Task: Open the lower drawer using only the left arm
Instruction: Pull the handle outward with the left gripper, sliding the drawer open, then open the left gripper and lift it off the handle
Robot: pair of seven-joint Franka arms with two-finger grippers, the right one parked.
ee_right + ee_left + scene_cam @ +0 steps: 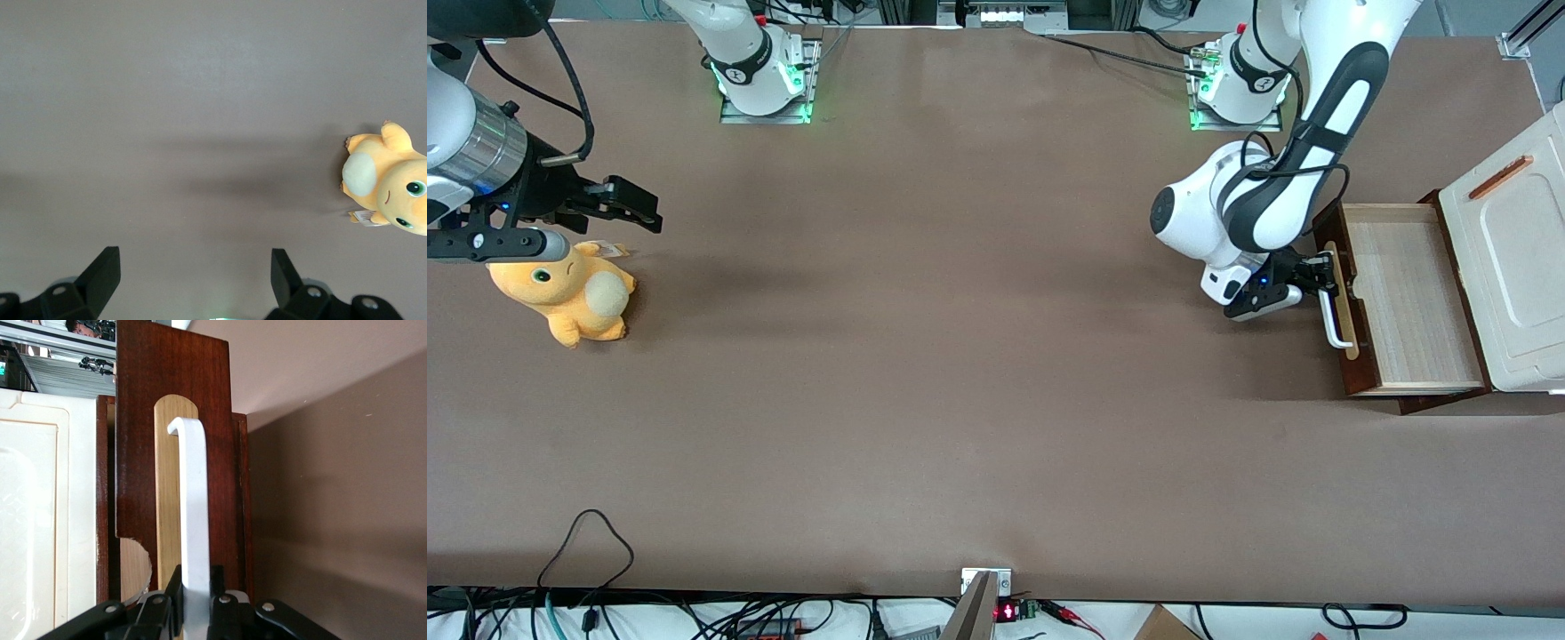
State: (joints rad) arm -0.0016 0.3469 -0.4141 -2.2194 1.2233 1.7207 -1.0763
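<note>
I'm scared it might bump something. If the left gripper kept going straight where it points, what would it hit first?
The gripper is shut on the white handle of the pulled-out drawer. Pointing toward the drawer, it would likely meet the drawer's dark wooden front first, right past the handle.

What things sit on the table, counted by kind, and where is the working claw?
Drawer units: 1, the cream box with its lower drawer pulled out.
Plush toys: 1, the orange plush toward the parked arm's end.
Total: 2.
The left arm has its claw shut on the drawer's white handle.
</note>
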